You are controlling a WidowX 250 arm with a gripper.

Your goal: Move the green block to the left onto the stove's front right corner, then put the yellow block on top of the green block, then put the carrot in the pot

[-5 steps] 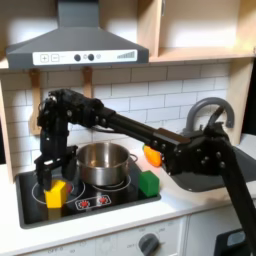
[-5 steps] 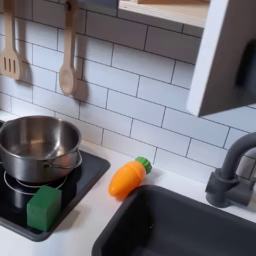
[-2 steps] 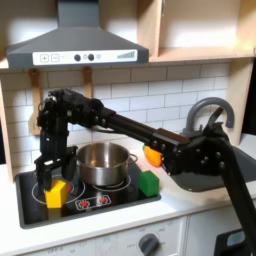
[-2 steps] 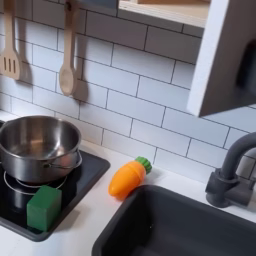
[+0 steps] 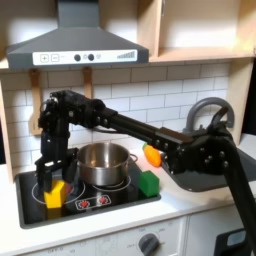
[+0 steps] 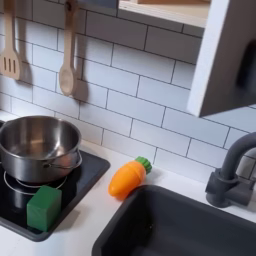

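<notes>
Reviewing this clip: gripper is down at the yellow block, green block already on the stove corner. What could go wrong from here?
1. The gripper sits right over the yellow block; whether its grasp is square is unclear, so the block may slip.
2. The green block is a small base at the stove's edge; stacking could knock it off.
3. The pot stands between the blocks, so a low carry might clip it.

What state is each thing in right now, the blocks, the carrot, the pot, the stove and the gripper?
green block: sits on the stove's front right corner, nothing stacked on it.
yellow block: on the stove's front left, under the gripper.
carrot: lying on the counter, outside the pot.
pot: upright on the stove, empty inside.
stove: holds the pot and both blocks.
gripper: down around the yellow block; closure unclear.
</notes>
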